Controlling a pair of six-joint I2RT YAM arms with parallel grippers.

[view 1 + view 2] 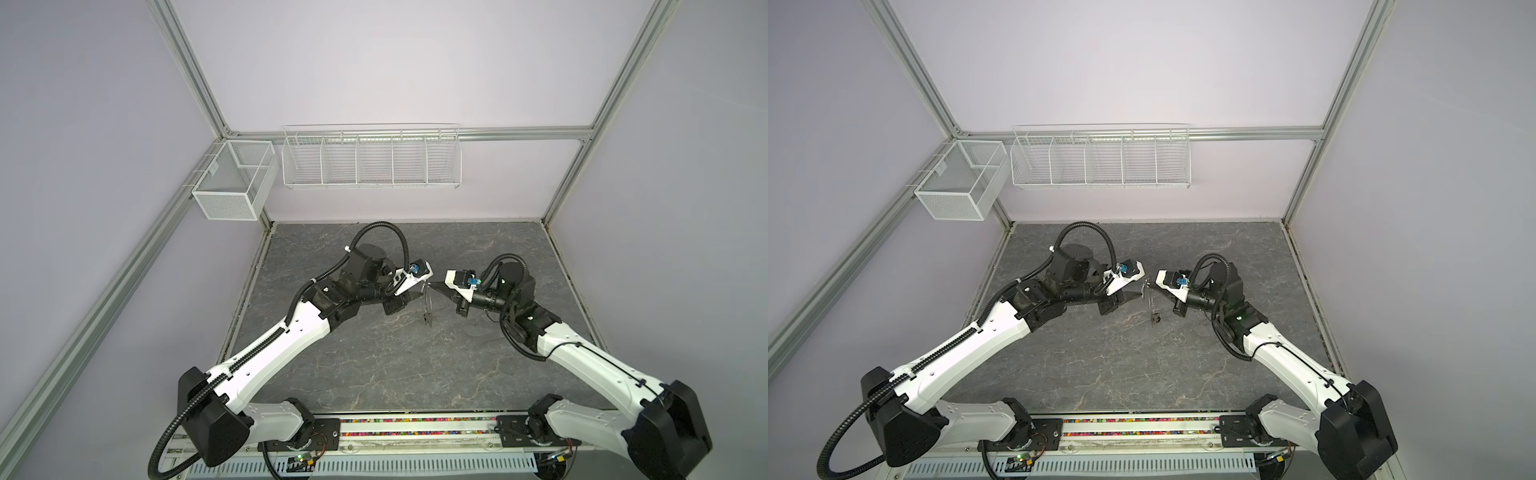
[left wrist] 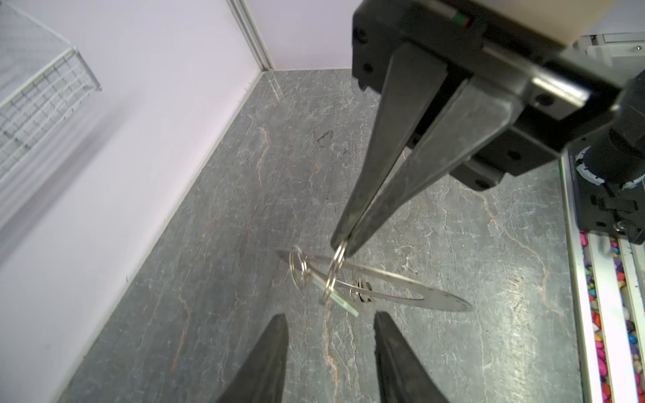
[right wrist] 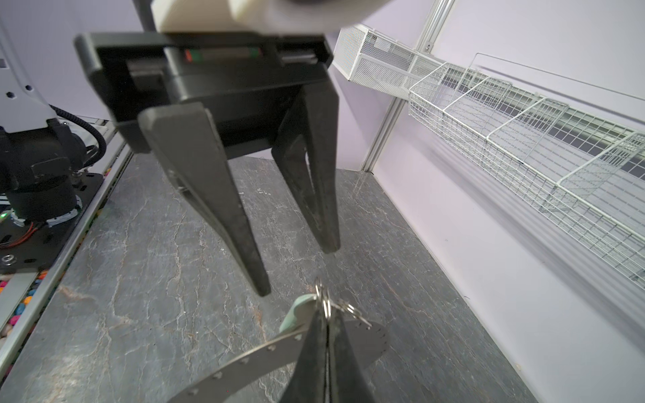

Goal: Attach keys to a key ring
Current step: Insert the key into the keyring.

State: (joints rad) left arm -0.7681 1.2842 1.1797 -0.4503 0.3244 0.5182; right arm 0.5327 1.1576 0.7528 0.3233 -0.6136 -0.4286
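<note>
My right gripper (image 3: 326, 314) is shut on a small wire loop (image 2: 334, 272) above the table. From that loop hangs the key ring (image 2: 424, 296), a flat grey disc with tiny rim holes, seen edge-on in both top views (image 1: 428, 301) (image 1: 1147, 300). A key's pale green tag (image 2: 343, 301) dangles beside the pinched loop, and a black-tagged key (image 1: 1155, 319) hangs at the disc's low end. A second small loop (image 2: 298, 267) sits on the rim. My left gripper (image 2: 330, 315) is open just short of the ring, touching nothing, its fingers (image 3: 260, 279) facing the right gripper.
A long white wire rack (image 1: 371, 156) hangs on the back wall and a mesh basket (image 1: 232, 185) on the left wall. The grey marbled tabletop (image 1: 395, 365) lies below both arms, with a rail of coloured beads (image 1: 415, 426) along its front edge.
</note>
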